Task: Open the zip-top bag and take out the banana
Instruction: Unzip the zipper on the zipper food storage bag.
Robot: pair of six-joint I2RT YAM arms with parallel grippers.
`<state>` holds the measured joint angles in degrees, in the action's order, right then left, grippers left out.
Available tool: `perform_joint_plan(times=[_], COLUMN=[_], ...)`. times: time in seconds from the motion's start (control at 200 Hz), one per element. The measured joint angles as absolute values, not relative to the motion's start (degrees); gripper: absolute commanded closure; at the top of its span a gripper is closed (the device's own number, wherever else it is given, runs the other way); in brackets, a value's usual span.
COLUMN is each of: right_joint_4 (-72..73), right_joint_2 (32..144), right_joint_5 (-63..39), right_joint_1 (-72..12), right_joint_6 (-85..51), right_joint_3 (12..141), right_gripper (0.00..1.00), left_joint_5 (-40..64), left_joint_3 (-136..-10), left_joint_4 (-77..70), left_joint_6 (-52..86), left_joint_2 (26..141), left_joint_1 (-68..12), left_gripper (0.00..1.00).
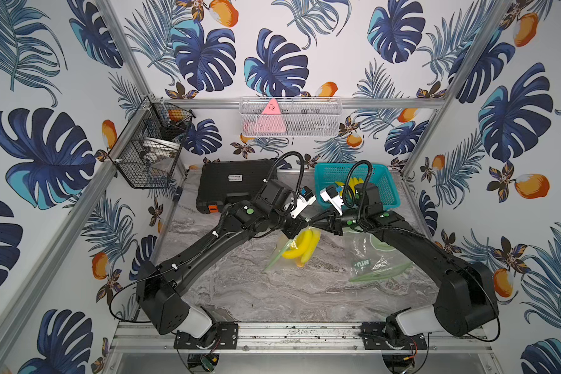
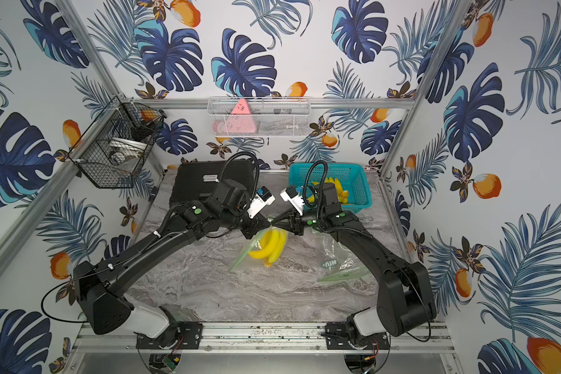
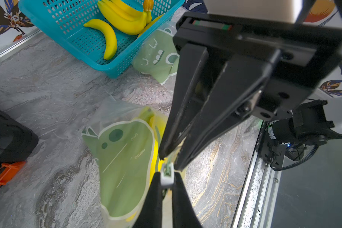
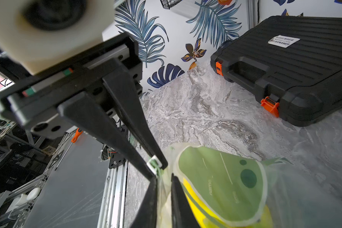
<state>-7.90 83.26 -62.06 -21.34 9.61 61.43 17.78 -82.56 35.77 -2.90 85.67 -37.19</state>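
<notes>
Above the middle of the grey marbled tabletop (image 1: 240,285), the left fingers (image 3: 152,201) are clamped tight on the small white plastic zip slider (image 3: 167,175) at the top edge of a clear zip-top bag printed with a green cartoon shape (image 3: 124,167), which hangs below them with a bunch of yellow bananas (image 1: 300,247) inside. Tip to tip with them, the right fingers (image 3: 215,110) are pinched almost closed on the bag's top edge just beside the slider. A teal plastic basket (image 1: 387,186) holding more bananas stands behind.
</notes>
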Motion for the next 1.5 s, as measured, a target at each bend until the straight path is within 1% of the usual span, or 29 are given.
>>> perform_joint_plan(times=[0.155, 0.25, 0.345, 0.415, 0.515, 1.041, 1.301, 1.391, 1.501], right_joint_4=[-8.1, -8.1, -8.0, -7.9, -7.9, -6.5, -5.4, -4.8, -4.1], right_joint_2=[83.4, 83.4, 83.4, 83.4, 83.6, 83.4, 83.1, 83.1, 83.0], right_joint_5=[-62.1, -62.3, -62.4, -62.5, -62.4, -62.5, -62.4, -62.5, -62.4], right_joint_1=[-21.5, -21.5, -21.5, -21.6, -21.6, -21.7, -21.7, -21.7, -21.6], right_joint_6=[9.6, 9.6, 9.5, 9.5, 9.5, 6.5, 5.5, 5.3, 4.9], right_joint_3=[61.5, 61.5, 61.5, 61.5, 61.5, 60.3, 60.0, 60.0, 59.6], right_gripper=[0.95, 1.00, 1.00, 1.00, 1.00, 1.00, 1.00, 1.00, 1.00], left_joint_5=[17.8, 17.7, 17.7, 17.6, 16.5, 17.0, 18.2, 18.2, 18.3], left_joint_3=[-82.1, -82.0, -82.0, -82.0, -81.3, -79.9, -79.5, -79.5, -79.5], left_joint_4=[35.6, 35.6, 35.7, 35.6, 35.3, 32.2, 31.2, 30.8, 30.7], left_joint_6=[-2.9, -2.9, -2.9, -2.9, -2.7, -1.2, -0.5, -0.1, -0.1], left_joint_2=[85.3, 85.0, 84.9, 84.8, 84.1, 83.4, 83.7, 83.7, 83.8], left_joint_1=[-37.2, -37.2, -37.2, -37.2, -37.2, -37.2, -37.2, -37.2, -37.2], left_gripper=[0.91, 0.90, 0.86, 0.81, 0.79, 0.76, 0.80, 0.88, 0.92])
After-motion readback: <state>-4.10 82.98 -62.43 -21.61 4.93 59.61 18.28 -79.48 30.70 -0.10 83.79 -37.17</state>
